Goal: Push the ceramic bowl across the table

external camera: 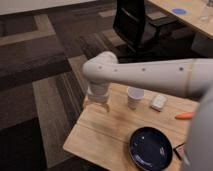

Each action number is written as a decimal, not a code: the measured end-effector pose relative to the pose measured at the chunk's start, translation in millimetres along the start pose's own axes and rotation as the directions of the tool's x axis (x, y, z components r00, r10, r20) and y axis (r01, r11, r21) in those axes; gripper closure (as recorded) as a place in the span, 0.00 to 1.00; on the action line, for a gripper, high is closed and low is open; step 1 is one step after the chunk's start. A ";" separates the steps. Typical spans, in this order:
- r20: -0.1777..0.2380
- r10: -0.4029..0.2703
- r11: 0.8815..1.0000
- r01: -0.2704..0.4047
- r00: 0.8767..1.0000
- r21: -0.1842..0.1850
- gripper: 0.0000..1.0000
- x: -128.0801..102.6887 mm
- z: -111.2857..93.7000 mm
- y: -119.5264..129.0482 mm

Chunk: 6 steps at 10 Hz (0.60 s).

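Hanging over the left end of the table (102,136), the gripper (97,103) may be open or closed; I cannot tell. It could tip the white cup (134,97) on its way to the ceramic bowl (151,148), low and right of middle.

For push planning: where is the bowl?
Camera view: the ceramic bowl sits low right on the table, below the cup; the gripper hangs at the table's left edge.

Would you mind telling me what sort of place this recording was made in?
Probably an office: patterned carpet tiles, a black office chair and a long pale desk behind it. The claw hangs over a corner of the wooden table.
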 end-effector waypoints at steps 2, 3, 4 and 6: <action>0.040 0.148 0.989 -0.147 0.988 -0.011 0.35 10.3 -24.1 -84.2; 0.053 0.189 0.982 -0.189 0.981 -0.009 0.35 15.3 -30.8 -105.9; 0.056 0.202 0.979 -0.202 0.978 -0.010 0.35 16.8 -32.5 -111.5; 0.057 0.202 0.979 -0.202 0.978 -0.010 0.35 16.7 -32.7 -110.9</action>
